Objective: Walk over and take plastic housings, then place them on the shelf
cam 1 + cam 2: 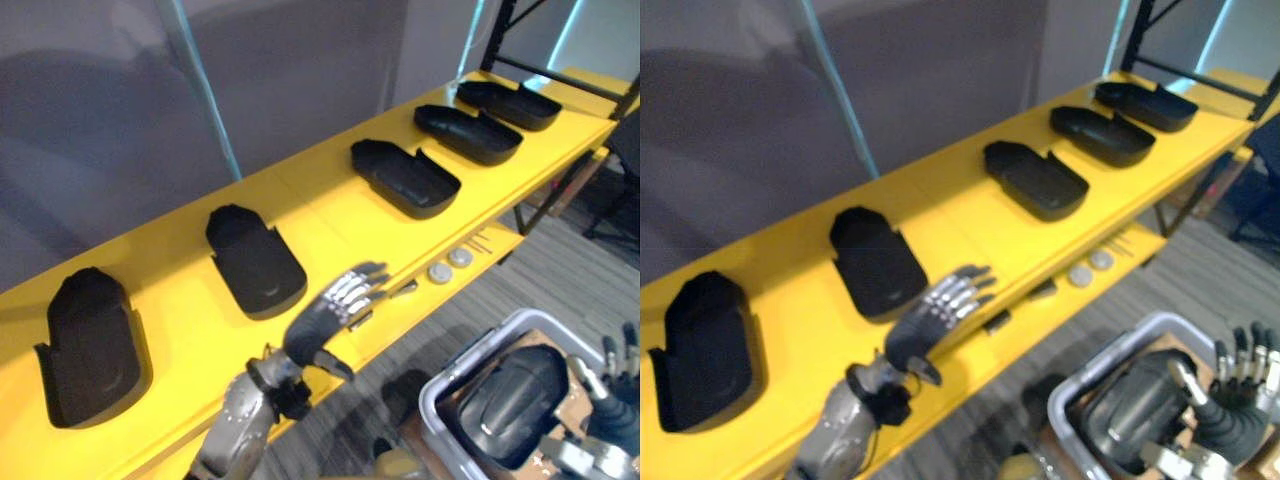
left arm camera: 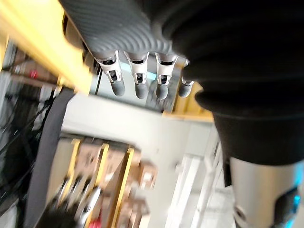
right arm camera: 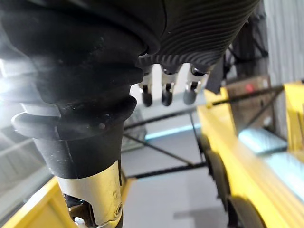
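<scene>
Five plastic housings (image 1: 255, 262) lie in a row along the yellow shelf (image 1: 330, 215), and a spare housing (image 1: 515, 400) sits in the grey bin (image 1: 470, 365) below the shelf's front edge. You are between placements, by my reading. Your left hand (image 1: 335, 305) hangs over the shelf's front edge, fingers straight and empty. Your right hand (image 1: 1240, 385) stands beside the bin, below the shelf, fingers straight too, holding nothing. Next, reach into the bin and curl round the spare housing, then carry it to a bare stretch of shelf.
</scene>
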Robot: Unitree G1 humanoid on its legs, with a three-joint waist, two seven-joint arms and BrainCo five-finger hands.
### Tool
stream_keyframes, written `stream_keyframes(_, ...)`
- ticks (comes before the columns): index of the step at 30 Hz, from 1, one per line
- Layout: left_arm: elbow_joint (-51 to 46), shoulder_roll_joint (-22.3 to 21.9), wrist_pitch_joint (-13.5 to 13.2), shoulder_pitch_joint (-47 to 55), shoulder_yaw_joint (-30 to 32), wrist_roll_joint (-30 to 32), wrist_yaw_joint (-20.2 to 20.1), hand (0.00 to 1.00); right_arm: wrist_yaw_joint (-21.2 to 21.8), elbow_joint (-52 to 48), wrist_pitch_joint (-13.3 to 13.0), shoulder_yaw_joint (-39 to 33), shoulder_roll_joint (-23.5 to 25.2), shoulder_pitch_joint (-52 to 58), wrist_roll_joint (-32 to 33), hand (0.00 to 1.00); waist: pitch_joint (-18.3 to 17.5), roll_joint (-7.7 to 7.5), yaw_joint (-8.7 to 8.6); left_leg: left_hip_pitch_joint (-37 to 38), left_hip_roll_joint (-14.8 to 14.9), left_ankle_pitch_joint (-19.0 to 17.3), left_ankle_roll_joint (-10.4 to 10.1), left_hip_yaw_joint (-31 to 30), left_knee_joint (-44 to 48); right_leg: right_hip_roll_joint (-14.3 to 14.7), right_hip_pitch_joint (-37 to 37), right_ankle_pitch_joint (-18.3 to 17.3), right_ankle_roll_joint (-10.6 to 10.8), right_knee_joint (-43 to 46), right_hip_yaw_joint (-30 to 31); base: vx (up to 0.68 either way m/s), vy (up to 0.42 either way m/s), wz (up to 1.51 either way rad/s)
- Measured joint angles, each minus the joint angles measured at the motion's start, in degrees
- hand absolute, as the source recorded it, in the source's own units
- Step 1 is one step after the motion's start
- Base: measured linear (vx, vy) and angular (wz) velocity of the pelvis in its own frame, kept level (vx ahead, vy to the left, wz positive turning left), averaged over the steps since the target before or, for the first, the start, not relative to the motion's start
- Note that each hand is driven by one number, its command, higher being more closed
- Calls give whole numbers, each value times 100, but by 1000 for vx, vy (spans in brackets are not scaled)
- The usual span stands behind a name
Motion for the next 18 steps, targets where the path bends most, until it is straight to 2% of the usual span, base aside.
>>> stream_keyframes(4,48,31,30,-60,-32,-46,95,0,-1,93,0,64,-84,-26,-4,0,-30,-32,-77,-9,-1,0,0,23,4,4,-22,7,11,0,35,-22,-24,-4)
stream_keyframes(7,106,47,31,-67,-288,-45,183,0,-10,117,1,72,-133,-15,-6,0,-144,-19,-97,-77,-7,-3,3,91,10,7,-125,33,41,0,109,-18,-21,-10)
stream_keyframes(14,357,70,45,-245,-707,-284,151,0,-611,116,5,129,-181,99,-170,0,-192,-93,-129,-57,-12,-10,7,300,11,39,-223,103,64,6,310,-23,-18,-12)
stream_keyframes(18,515,27,37,-341,-963,-237,173,0,-590,114,-33,93,-184,245,-101,0,-196,-114,-304,46,-2,-88,-13,521,28,87,-223,137,75,-7,547,-35,-20,-35)
